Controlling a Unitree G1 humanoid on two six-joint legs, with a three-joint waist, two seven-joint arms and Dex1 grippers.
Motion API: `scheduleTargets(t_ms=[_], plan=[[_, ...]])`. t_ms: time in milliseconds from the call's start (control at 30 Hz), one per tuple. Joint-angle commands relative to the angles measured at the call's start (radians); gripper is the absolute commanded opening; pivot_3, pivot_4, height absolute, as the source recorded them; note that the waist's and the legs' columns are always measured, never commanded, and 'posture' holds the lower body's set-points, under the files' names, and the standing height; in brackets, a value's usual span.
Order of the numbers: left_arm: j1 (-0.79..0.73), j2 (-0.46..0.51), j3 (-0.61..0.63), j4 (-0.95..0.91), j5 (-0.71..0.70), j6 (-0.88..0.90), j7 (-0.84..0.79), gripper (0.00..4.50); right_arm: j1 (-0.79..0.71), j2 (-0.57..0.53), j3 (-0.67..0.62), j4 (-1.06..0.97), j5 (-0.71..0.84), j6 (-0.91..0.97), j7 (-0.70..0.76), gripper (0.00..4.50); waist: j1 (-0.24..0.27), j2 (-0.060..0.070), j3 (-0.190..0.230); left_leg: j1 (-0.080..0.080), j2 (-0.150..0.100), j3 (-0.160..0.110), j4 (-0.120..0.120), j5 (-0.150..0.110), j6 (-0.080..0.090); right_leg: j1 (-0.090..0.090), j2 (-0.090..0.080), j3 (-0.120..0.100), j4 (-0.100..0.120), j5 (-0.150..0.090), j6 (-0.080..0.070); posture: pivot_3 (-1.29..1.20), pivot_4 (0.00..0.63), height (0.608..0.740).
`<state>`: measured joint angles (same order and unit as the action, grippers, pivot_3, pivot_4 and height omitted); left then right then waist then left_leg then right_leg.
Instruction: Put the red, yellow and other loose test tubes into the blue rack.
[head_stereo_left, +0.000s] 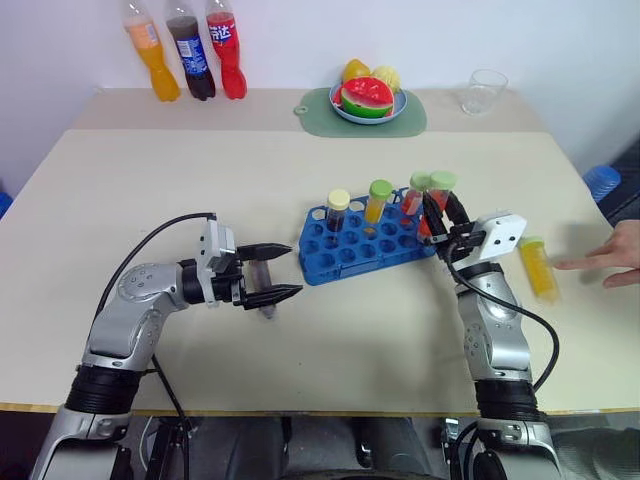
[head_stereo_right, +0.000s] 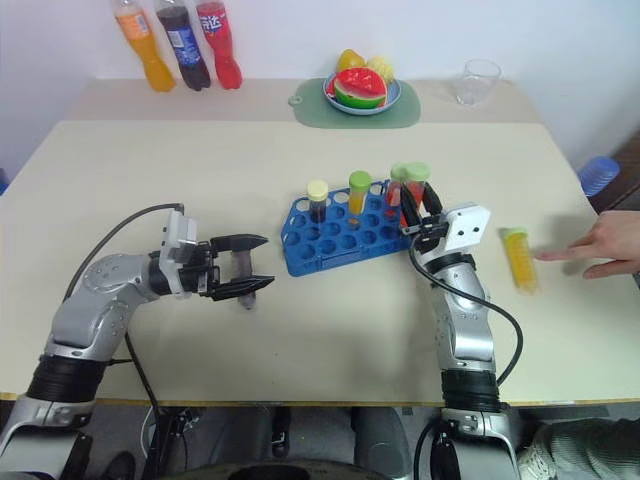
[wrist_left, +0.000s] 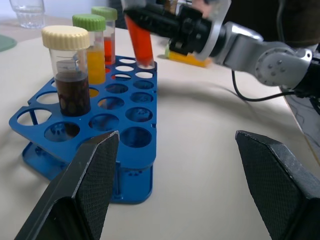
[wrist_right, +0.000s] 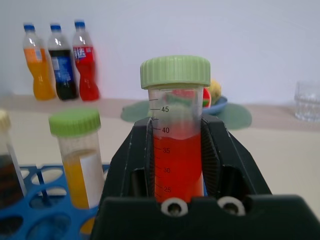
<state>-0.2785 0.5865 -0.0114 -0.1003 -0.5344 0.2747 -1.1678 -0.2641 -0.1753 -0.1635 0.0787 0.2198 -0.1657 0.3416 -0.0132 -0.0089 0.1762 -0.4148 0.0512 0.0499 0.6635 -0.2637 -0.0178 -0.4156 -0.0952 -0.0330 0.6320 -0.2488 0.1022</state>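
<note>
The blue rack stands mid-table with a dark tube with a cream cap, a yellow tube with a green cap and a red tube upright in it. My right gripper is shut on another green-capped red tube, held upright, its lower end at a hole at the rack's right end. My left gripper hovers open just left of the rack, pointing at it. A greyish thing, maybe a tube, lies under its fingers. A loose yellow tube lies on the table to the right.
A person's hand rests on the table beside the yellow tube. Three drink bottles stand at the back left, a fruit plate on a green mat and a glass at the back. A blue stool sits off the right edge.
</note>
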Motion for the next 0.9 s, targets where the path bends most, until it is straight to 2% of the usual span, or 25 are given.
scheduleTargets(t_ms=[33, 167, 400, 433, 567, 733, 900], plan=[[0.005, 0.009, 0.030, -0.041, -0.018, 0.000, 0.007, 3.84, -0.011, 0.018, 0.006, 0.050, 0.005, -0.045, 0.001, 0.77, -0.001, 0.000, 0.000, 0.001, 0.000, 0.000, 0.000, 0.000, 0.000, 0.001, 0.000, 0.000, 0.000, 0.000, 0.000, 0.00, 0.150, 0.740], [0.007, 0.011, 0.033, -0.042, -0.019, 0.000, 0.009, 3.84, -0.008, 0.030, 0.009, 0.098, 0.007, -0.093, 0.009, 0.77, -0.003, 0.000, 0.000, 0.007, 0.000, 0.000, 0.000, 0.000, 0.000, 0.006, 0.000, 0.000, 0.000, -0.001, -0.001, 0.00, 0.150, 0.740], [0.008, 0.007, 0.032, -0.046, -0.021, 0.007, 0.013, 3.84, 0.040, -0.029, 0.019, 0.054, -0.052, -0.150, 0.026, 4.21, 0.000, 0.001, 0.001, 0.006, 0.000, 0.000, -0.001, 0.000, 0.000, 0.006, 0.000, 0.000, 0.000, 0.000, 0.000, 0.00, 0.150, 0.740], [0.007, 0.006, 0.031, -0.044, -0.021, 0.007, 0.013, 3.84, 0.052, -0.049, 0.021, 0.024, -0.062, -0.137, 0.028, 4.48, 0.001, 0.001, 0.001, 0.006, 0.000, 0.000, -0.001, 0.000, 0.000, 0.006, 0.000, 0.000, 0.000, 0.000, 0.000, 0.00, 0.150, 0.740], [0.004, -0.006, 0.019, -0.036, -0.016, 0.001, 0.011, 3.84, 0.135, -0.165, 0.035, -0.177, -0.067, 0.002, 0.083, 4.48, 0.001, 0.001, 0.001, 0.006, 0.000, 0.000, -0.001, 0.000, 0.000, 0.006, 0.000, 0.000, -0.001, -0.001, -0.001, 0.00, 0.150, 0.740], [-0.005, -0.033, 0.001, -0.018, -0.007, -0.011, 0.007, 3.84, 0.304, -0.370, -0.023, -0.545, 0.101, 0.374, 0.180, 4.48, 0.004, 0.001, 0.000, 0.006, 0.000, 0.000, -0.001, 0.000, 0.000, 0.006, 0.000, 0.000, -0.001, -0.002, -0.003, 0.00, 0.150, 0.740], [-0.006, -0.060, -0.021, -0.008, 0.001, -0.021, 0.001, 3.84, 0.304, -0.603, -0.216, -0.712, 0.344, 1.005, 0.127, 4.48, 0.003, 0.000, 0.000, 0.006, 0.000, 0.000, 0.000, 0.000, 0.000, 0.006, -0.001, 0.001, -0.002, -0.003, -0.004, 0.00, 0.150, 0.740]])
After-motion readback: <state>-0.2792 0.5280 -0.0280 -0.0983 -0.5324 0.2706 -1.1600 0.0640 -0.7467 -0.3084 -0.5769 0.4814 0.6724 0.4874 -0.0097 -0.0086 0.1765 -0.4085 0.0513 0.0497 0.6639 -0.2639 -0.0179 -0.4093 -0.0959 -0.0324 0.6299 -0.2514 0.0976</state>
